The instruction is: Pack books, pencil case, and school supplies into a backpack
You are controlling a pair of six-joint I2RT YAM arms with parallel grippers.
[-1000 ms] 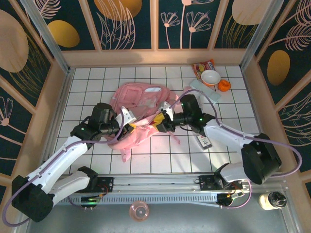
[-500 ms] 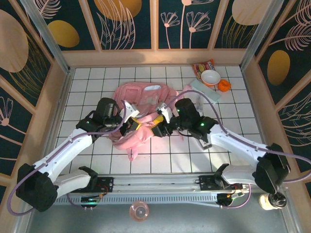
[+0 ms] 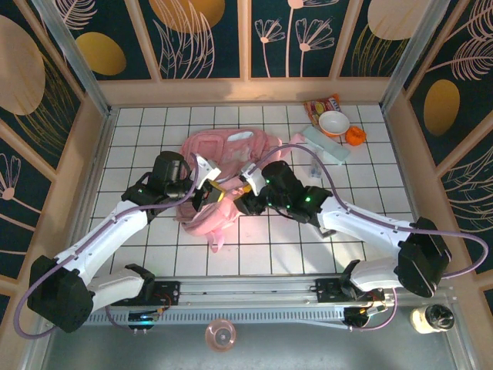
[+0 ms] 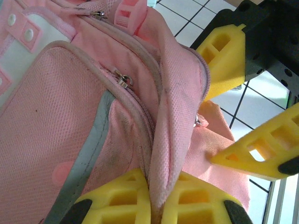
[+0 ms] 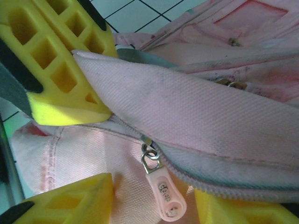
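Backpack [image 3: 227, 150] — rim pinched by left gripper [image 4: 156, 203], right gripper [image 5: 154, 207] straddling zipper pull [image 5: 164, 198]

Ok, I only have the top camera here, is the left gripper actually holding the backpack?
Observer: Yes. In the left wrist view the left gripper is shut on a fold of the backpack, right beside its zipper.
Operator: And does the right one have the zipper pull?
Observer: Not clamped. In the right wrist view the pink zipper pull hangs loose between the fingers of the right gripper, which stand apart.
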